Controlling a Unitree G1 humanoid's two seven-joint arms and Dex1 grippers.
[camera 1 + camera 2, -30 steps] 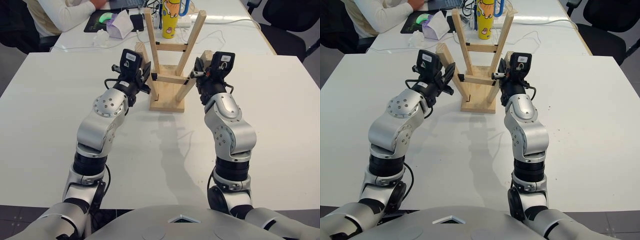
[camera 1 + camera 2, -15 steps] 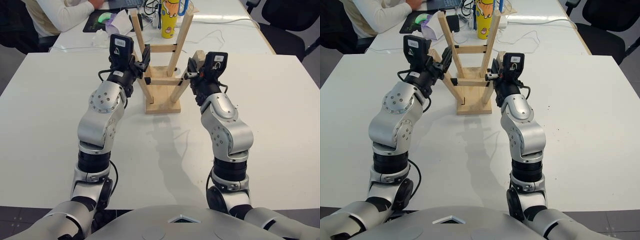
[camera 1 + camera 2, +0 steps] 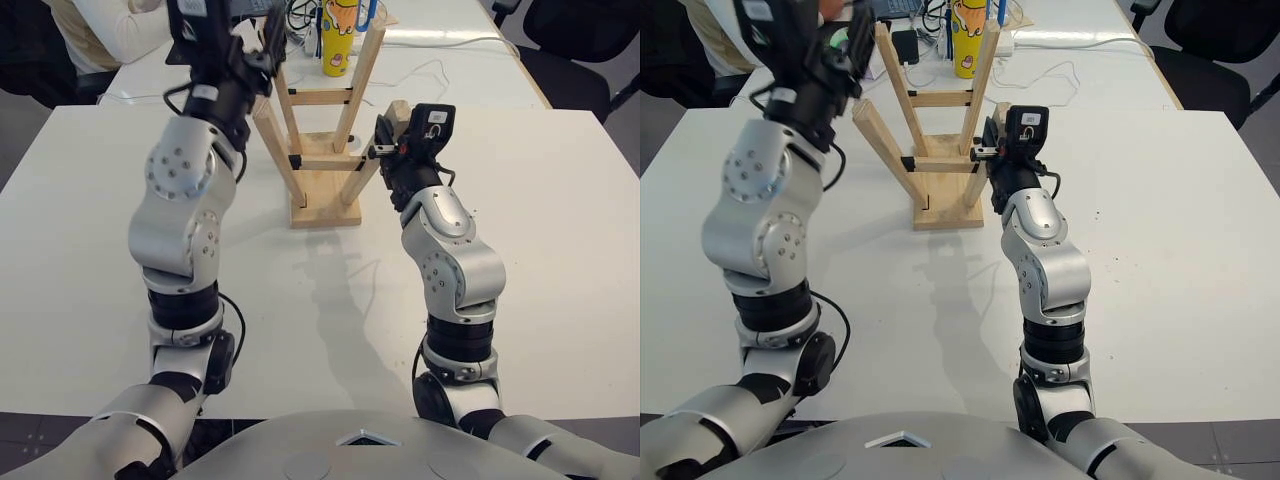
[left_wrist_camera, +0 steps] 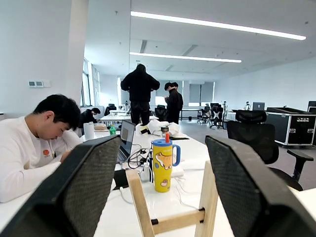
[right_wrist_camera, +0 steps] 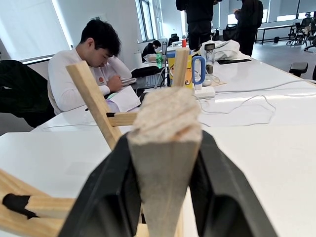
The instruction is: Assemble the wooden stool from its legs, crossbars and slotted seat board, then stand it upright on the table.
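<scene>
A tall yellow tumbler with a blue handle point(image 4: 164, 165) stands on the far white desk point(image 3: 480, 72) — thin white cables point(image 3: 455, 40) beside it, an open dark laptop point(image 4: 127, 140) near.

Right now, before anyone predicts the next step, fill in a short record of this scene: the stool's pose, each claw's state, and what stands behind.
stool: upside down on the white table
seat board: flat on the table
legs: four, pointing up
crossbars: fitted between the legs
right claw: shut on one leg on the stool's right side
left claw: open, raised near the far left leg's top, holding nothing
behind: yellow cup on the next table
status: not yet stood upright
</scene>
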